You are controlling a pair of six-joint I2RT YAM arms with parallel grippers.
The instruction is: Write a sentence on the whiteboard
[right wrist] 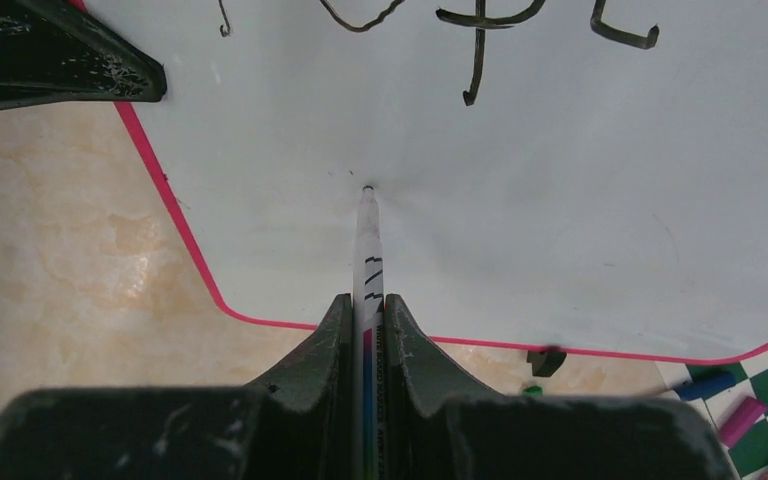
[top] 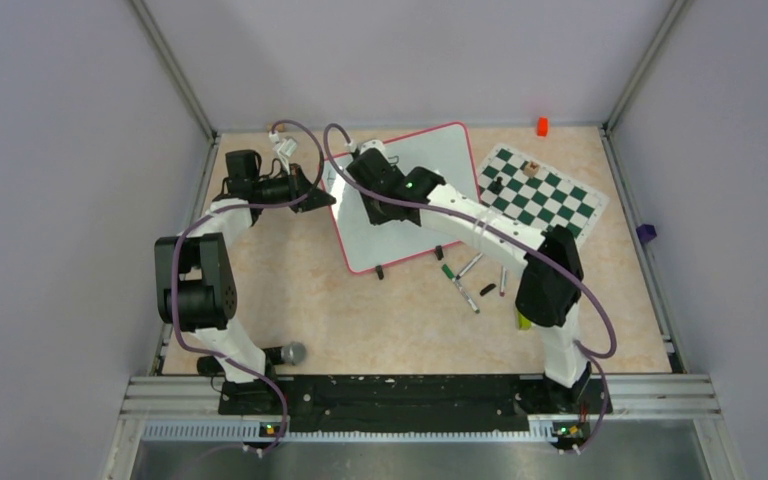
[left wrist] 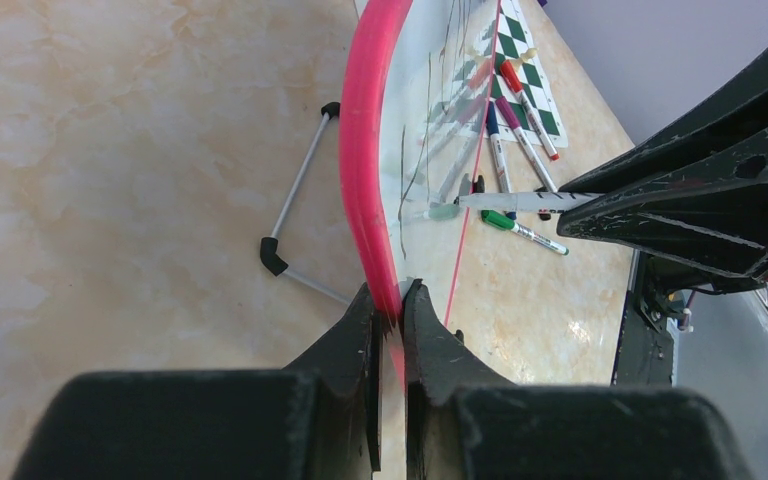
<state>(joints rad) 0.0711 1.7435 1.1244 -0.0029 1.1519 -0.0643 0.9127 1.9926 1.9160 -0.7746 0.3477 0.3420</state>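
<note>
The whiteboard (top: 430, 165), glossy white with a red-pink rim, lies tilted at the middle back. My left gripper (top: 322, 200) is shut on its left rim (left wrist: 370, 150), with the jaws closed either side of the edge (left wrist: 392, 308). My right gripper (top: 362, 172) is shut on a white marker (right wrist: 368, 255), whose tip touches the board's surface (right wrist: 560, 200). Dark handwritten strokes of the sentence (right wrist: 475, 40) run along the top of the right wrist view, cut off by the frame. The marker also shows in the left wrist view (left wrist: 520, 202).
A green-and-white chess mat (top: 545, 200) with small pieces lies right of the board. Several loose markers (top: 470, 280) lie in front of it. An orange block (top: 542, 126) sits at the back wall. The board's wire stand (left wrist: 295, 200) sticks out underneath.
</note>
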